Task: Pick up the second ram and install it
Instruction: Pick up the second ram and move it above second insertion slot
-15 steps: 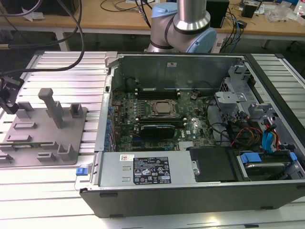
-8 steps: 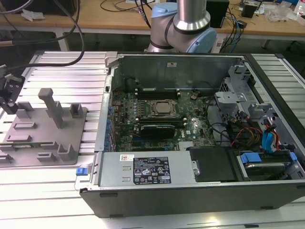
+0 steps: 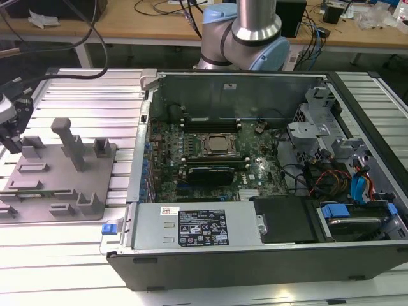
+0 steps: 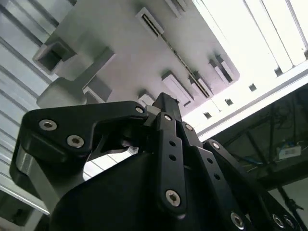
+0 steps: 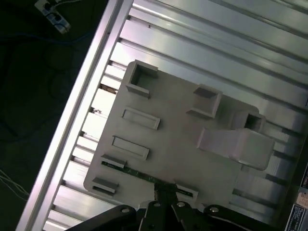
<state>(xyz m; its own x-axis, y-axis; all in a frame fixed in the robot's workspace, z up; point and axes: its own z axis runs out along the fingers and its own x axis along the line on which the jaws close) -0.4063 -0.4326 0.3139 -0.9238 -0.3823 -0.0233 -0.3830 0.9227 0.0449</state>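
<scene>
In the exterior view, the gripper [image 3: 9, 127] is seen at the exterior view's left, at the edge of the holder tray [image 3: 64, 194], well apart from the open computer case [image 3: 255, 95]. In the second wrist view, the gripper [image 4: 160, 103] is drawn almost fully together over the holder tray [image 4: 110, 53]. In the first wrist view, the second ram [image 5: 129, 172] is stood on edge in the holder tray [image 5: 183, 144] and is not held by the gripper [image 5: 165, 188].

Second ram [image 5: 136, 173] in the tray [image 5: 178, 144], tray at exterior view's left of computer case [image 3: 242, 92]
</scene>
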